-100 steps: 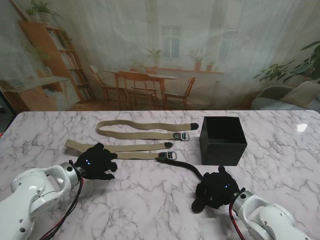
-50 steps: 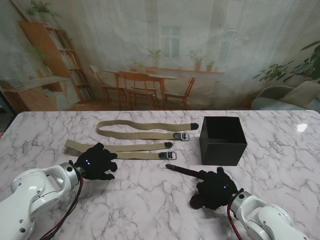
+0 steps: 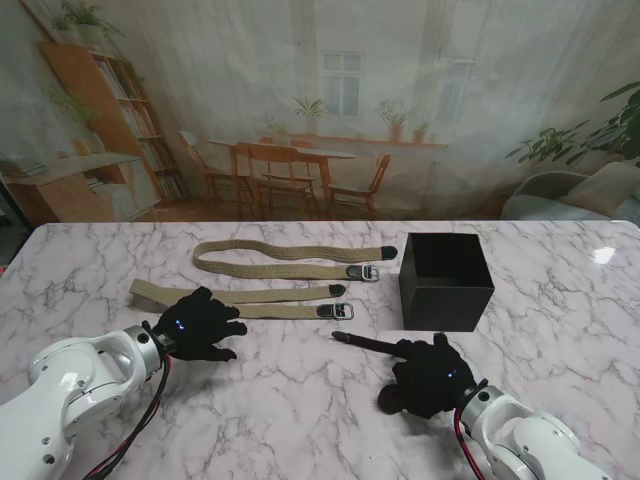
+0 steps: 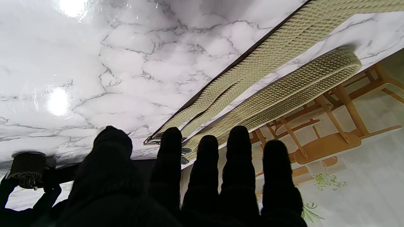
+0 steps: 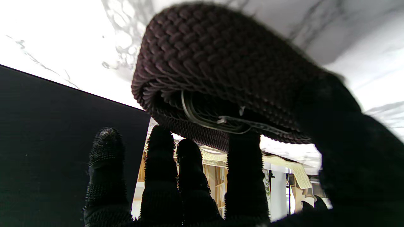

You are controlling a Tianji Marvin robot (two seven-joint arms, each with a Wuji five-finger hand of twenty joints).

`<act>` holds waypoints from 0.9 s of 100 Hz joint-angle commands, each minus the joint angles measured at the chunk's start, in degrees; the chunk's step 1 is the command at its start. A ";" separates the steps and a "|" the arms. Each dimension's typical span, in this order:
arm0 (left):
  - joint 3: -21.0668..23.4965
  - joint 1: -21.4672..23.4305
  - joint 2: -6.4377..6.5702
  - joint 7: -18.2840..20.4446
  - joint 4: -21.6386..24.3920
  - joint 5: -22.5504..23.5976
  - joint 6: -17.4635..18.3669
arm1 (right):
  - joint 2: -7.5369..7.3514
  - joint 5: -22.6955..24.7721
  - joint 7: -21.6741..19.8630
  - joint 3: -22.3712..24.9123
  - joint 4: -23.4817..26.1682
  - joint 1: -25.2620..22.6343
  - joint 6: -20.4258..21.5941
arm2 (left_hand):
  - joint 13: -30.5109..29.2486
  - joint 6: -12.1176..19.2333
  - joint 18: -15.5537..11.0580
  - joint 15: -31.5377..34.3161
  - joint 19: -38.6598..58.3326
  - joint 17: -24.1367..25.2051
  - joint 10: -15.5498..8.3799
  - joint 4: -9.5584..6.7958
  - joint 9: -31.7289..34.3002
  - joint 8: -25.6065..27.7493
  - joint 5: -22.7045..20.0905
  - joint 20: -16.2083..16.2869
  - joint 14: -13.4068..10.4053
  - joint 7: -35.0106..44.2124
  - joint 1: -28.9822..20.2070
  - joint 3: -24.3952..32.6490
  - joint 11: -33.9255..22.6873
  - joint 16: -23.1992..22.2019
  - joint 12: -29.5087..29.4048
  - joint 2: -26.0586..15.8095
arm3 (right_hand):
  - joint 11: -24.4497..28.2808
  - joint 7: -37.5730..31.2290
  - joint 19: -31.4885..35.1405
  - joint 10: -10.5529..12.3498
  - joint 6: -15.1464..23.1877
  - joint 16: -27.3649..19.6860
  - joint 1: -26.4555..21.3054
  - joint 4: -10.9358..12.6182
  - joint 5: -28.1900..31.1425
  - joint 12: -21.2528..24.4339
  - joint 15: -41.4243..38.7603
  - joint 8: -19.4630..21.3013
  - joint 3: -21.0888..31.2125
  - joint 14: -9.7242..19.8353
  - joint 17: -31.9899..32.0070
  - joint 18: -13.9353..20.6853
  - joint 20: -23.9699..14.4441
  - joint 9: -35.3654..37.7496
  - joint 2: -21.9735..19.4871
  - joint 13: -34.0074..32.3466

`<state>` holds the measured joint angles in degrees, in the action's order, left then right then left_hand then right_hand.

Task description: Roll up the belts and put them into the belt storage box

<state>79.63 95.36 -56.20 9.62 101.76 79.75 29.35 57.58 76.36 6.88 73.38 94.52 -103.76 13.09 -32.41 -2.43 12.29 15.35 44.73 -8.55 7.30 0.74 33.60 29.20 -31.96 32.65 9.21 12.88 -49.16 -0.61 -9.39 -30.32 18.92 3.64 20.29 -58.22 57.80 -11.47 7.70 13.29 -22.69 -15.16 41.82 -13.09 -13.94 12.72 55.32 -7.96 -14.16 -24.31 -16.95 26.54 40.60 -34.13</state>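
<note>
On the marble, left hand [image 3: 200,325] fingers have spread; right hand [image 3: 428,375] keeps pinching the dark belt [image 3: 365,344].

Staged lab — printed dining-room backdrop [image 3: 320,110]

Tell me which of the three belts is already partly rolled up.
The dark brown belt, under the right hand: the wrist view shows it coiled. The two beige belts lie flat, unrolled.

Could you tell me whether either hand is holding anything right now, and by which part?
The right hand holds the dark belt by its rolled-up end, buckle inside the coil; its loose tail lies on the table. The left hand holds nothing.
</note>
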 commanded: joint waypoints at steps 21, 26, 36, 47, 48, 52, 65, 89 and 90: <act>-1.31 -1.30 -0.21 1.07 -0.28 -1.05 0.03 | -0.12 0.45 4.32 -0.79 -2.32 0.72 2.64 | -0.74 -1.88 1.93 0.04 -0.78 0.50 0.76 -0.01 -1.16 -2.07 3.18 0.56 1.17 -2.73 1.60 -0.82 1.32 -0.56 -0.18 -1.69 | 1.78 -16.12 1.95 -0.78 7.55 1.09 -0.96 1.41 6.87 -0.57 -2.67 1.83 4.39 2.12 1.44 2.49 -1.81 -3.39 -5.01 1.49; -2.02 -2.01 -0.22 1.33 -0.59 -1.66 0.10 | -0.15 0.36 4.68 -0.99 -2.54 0.91 2.95 | -0.70 -2.11 1.84 0.02 -0.75 0.44 0.91 -0.03 -1.54 -2.37 3.75 0.56 1.16 -3.19 1.63 -0.75 1.47 -0.55 -0.25 -1.63 | 1.93 -16.28 1.89 -0.42 7.56 1.02 -0.91 1.40 6.86 -0.61 -2.66 1.82 4.42 2.20 1.59 2.61 -1.82 -3.40 -4.99 1.62; -4.07 -3.96 -0.23 2.23 -1.54 -3.16 -0.05 | -0.27 0.95 5.15 -1.31 -2.72 1.10 2.95 | -0.47 -2.33 1.54 0.01 -0.68 0.40 1.49 -0.05 -3.64 -3.92 5.20 0.54 1.23 -4.93 2.04 -0.67 2.93 -0.57 -1.49 -1.48 | 2.09 -16.38 1.84 -0.20 7.77 0.88 -0.82 1.39 6.74 -0.65 -2.58 1.70 4.47 2.12 1.75 2.80 -1.85 -3.61 -5.14 2.04; -7.35 -6.82 -0.30 3.02 -3.27 -5.54 -0.81 | -0.29 1.17 5.16 -1.49 -2.69 1.08 2.55 | 0.13 -2.48 1.35 -0.30 -0.81 0.46 2.48 -0.06 -7.27 -5.49 8.05 0.43 1.25 -6.72 2.52 -0.70 4.92 -0.36 -3.66 -0.99 | 2.08 -16.51 1.49 -0.80 7.78 0.62 -0.91 1.36 6.69 -0.61 -2.36 1.58 4.43 1.66 2.43 2.72 -1.75 -4.14 -5.19 2.97; -7.67 -7.11 -0.31 3.08 -3.45 -5.73 -0.89 | -0.30 1.24 5.17 -1.50 -2.68 1.07 2.51 | 0.20 -2.48 1.34 -0.34 -0.83 0.48 2.55 -0.06 -7.69 -5.60 8.38 0.42 1.26 -6.88 2.55 -0.71 5.11 -0.33 -3.81 -0.95 | 2.08 -16.52 1.45 -0.88 7.78 0.59 -0.94 1.36 6.69 -0.61 -2.34 1.57 4.42 1.60 2.49 2.70 -1.74 -4.17 -5.16 3.03; -9.15 -8.42 -0.32 3.32 -4.31 -6.63 -1.17 | -0.34 1.56 5.21 -1.51 -2.59 1.00 2.30 | 0.41 -2.42 1.24 -0.50 -0.90 0.49 2.93 -0.07 -9.05 -5.95 9.26 0.36 1.18 -7.36 2.59 -0.71 5.79 -0.21 -4.39 -0.75 | 2.04 -16.54 1.33 -1.10 7.78 0.46 -0.99 1.36 6.68 -0.57 -2.20 1.54 4.40 1.26 2.65 2.65 -1.69 -4.29 -5.16 3.40; -14.55 -13.13 -0.38 4.50 -7.49 -10.03 -2.49 | -0.37 1.86 5.46 -1.58 -2.56 0.93 2.08 | 1.69 -2.86 0.75 -1.40 -1.65 0.75 4.42 -0.15 -14.12 -8.28 13.47 -0.15 1.44 -10.04 3.11 -0.67 8.10 0.69 -7.52 0.76 | 1.93 -16.59 0.71 -1.25 7.60 -0.08 -1.04 1.34 6.73 -0.47 -1.55 1.45 4.37 0.53 3.29 2.67 -1.39 -4.49 -5.11 4.23; -24.41 -21.13 -0.77 4.28 -13.94 -15.92 -5.67 | -0.43 1.78 5.79 -1.85 -2.77 1.09 2.83 | 3.26 -2.77 0.03 -1.49 -2.07 1.02 4.87 -0.27 -18.71 -11.51 17.56 -0.61 1.52 -12.39 3.36 -0.35 8.55 1.52 -10.30 2.92 | 1.90 -16.55 0.13 -0.32 7.84 -0.86 -0.94 1.31 6.74 -0.36 -0.77 1.39 4.41 0.99 3.72 3.07 -0.93 -4.54 -5.26 4.61; -24.73 -21.36 -0.79 4.22 -14.15 -16.11 -5.80 | -0.43 1.79 5.81 -1.87 -2.77 1.09 2.83 | 3.27 -2.80 0.02 -1.46 -2.05 1.01 4.92 -0.27 -18.79 -11.57 17.67 -0.61 1.48 -12.42 3.39 -0.36 8.49 1.52 -10.31 2.94 | 1.91 -16.55 0.14 -0.33 7.85 -0.87 -0.93 1.31 6.72 -0.36 -0.77 1.40 4.40 1.07 3.71 3.06 -0.93 -4.52 -5.27 4.63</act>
<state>55.56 74.83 -56.07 13.38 88.35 63.95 24.19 57.23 77.99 12.66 71.83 92.01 -102.48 15.68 -29.61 -4.44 12.28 15.28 43.96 -8.31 11.16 0.74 17.75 18.57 -17.31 32.62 9.78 1.61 -46.20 -0.63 -1.40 -29.54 9.75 5.46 21.67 -63.01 58.72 -12.03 7.67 13.13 -20.54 -15.16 41.82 -13.20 -15.18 12.70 55.25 -7.14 -11.40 -21.71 -18.06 23.69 40.03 -31.24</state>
